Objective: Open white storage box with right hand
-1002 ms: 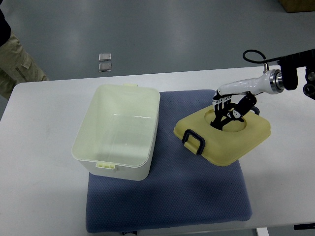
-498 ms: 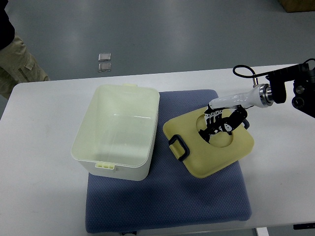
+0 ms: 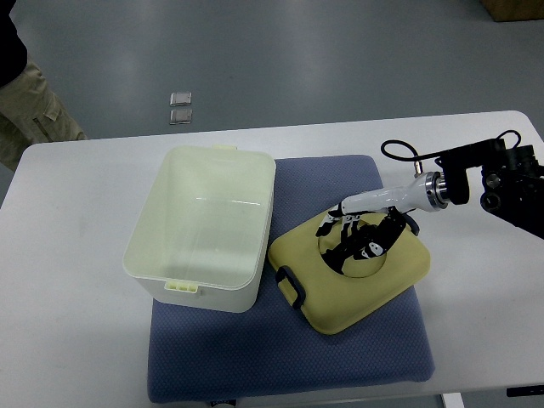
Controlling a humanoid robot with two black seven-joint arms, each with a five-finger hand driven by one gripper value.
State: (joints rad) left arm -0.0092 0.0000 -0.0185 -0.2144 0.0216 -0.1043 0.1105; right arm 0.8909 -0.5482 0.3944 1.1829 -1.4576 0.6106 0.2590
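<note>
One hand is at work: the right hand [image 3: 357, 240], its arm coming in from the right edge, has its dark fingers [image 3: 333, 226] pressed down into the round recess of the pale yellow plastic lid [image 3: 350, 270], gripping it there; the left hand is out of sight. The white rectangular plastic storage box [image 3: 204, 228] stands open and empty, with the lid lying flat just to its right, its near corner close beside the box wall, whether touching I cannot tell. The lid looks light, stiff and rather smooth, so I judge it would slide easily on cloth. Its black loop handle [image 3: 289, 283], on the edge facing the box, is probably the surest place to take hold, with the recess rim as second choice. The box too seems light and thin-walled, likely to shift if nudged. Under both lies a blue quilted fabric mat [image 3: 280, 348], which sits on a white table [image 3: 76, 280]. Beyond the box is grey floor with two small clear packets [image 3: 181, 108], and a person's khaki trouser leg [image 3: 30, 110] at far left.
</note>
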